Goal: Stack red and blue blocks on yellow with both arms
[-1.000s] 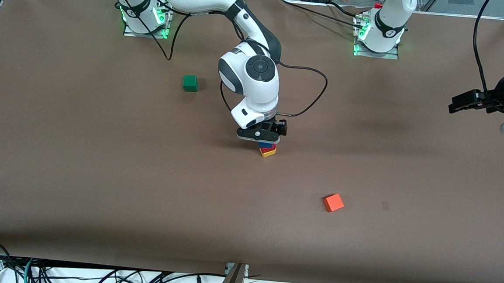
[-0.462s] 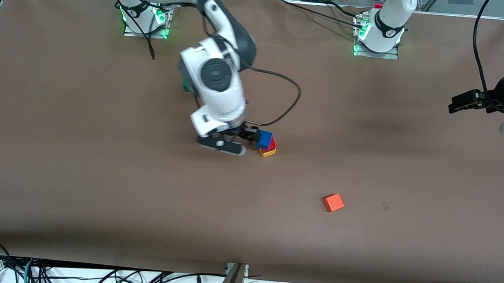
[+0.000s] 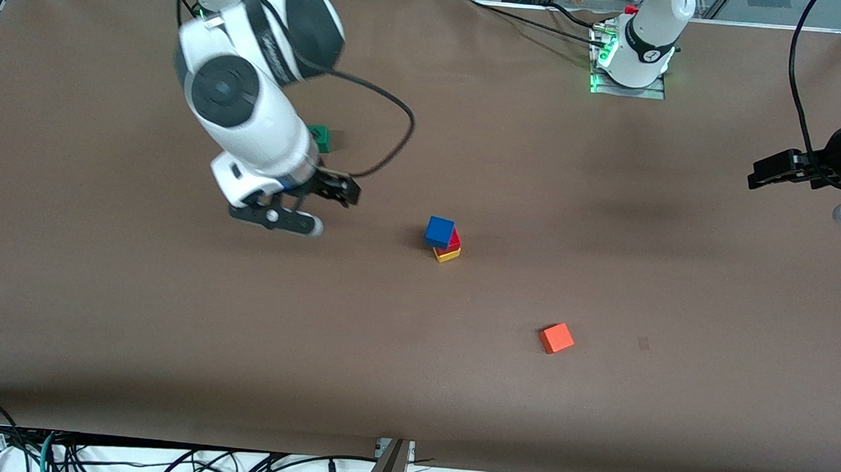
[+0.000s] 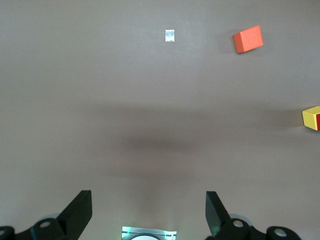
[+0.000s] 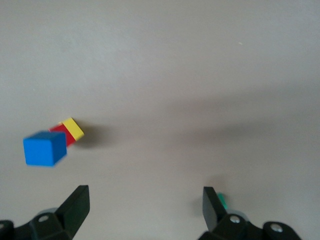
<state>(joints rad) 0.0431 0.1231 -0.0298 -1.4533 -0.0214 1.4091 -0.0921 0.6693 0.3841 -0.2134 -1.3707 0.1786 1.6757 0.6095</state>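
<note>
The blue block sits on the red block, which sits on the yellow block, a stack of three near the middle of the table. The right wrist view shows the blue, red and yellow blocks apart from the jaws. My right gripper is open and empty, over bare table toward the right arm's end from the stack. My left gripper is open and empty and waits over the left arm's end of the table. The yellow block shows at the edge of the left wrist view.
An orange cube lies nearer to the front camera than the stack. A green cube lies farther back, partly hidden by the right arm. A small tape mark lies beside the orange cube.
My right gripper has let go of the blue block on top of the stack and drawn away toward the right arm's end. The left arm has not moved.
</note>
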